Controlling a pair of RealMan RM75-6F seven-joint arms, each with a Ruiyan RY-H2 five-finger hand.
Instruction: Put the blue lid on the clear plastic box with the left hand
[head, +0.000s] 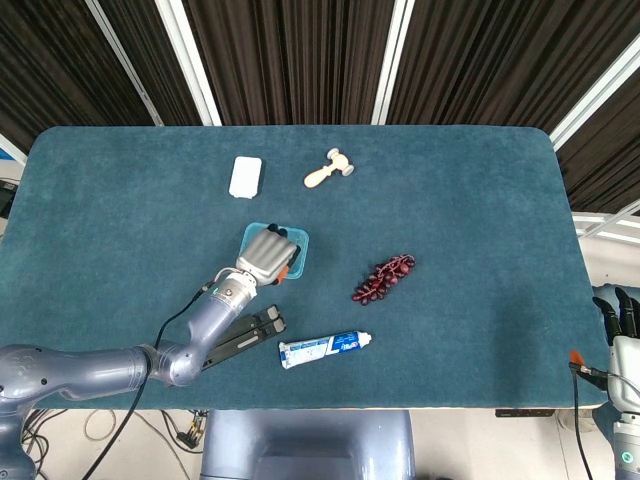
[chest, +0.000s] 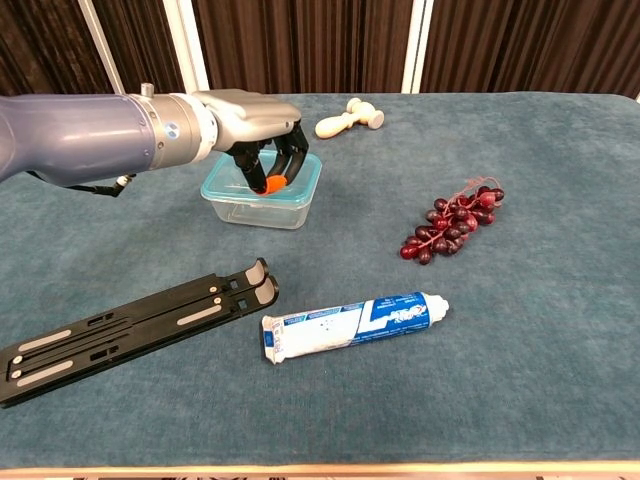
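Chest view showed the left hand (chest: 255, 125) over the clear plastic box (chest: 262, 188), palm down, its dark fingers (chest: 272, 160) curled downward and reaching toward the top of the box. The blue lid (chest: 215, 187) sat on the box, its teal rim showing along the near and left edges — the fingers came down over its far middle part, though whether they actually touched it could not be told. The hand held nothing that could be made out; the fingers were bent and a little apart, with an orange tip (chest: 276, 183) showing low among them. In the head view the same hand (head: 265, 256) covered most of the box (head: 298, 243), leaving only a strip of the blue edge visible on the right and far sides. The right hand (head: 622, 322) showed only at the frame's lower right corner, off the table — its finger state could not be told. Near the box lay a black folding stand (chest: 140, 324), a toothpaste tube (chest: 350, 323), a bunch of dark red grapes (chest: 450, 220), a small wooden mallet (chest: 350, 117) and a white block (head: 245, 177) on the teal table (chest: 520, 330).
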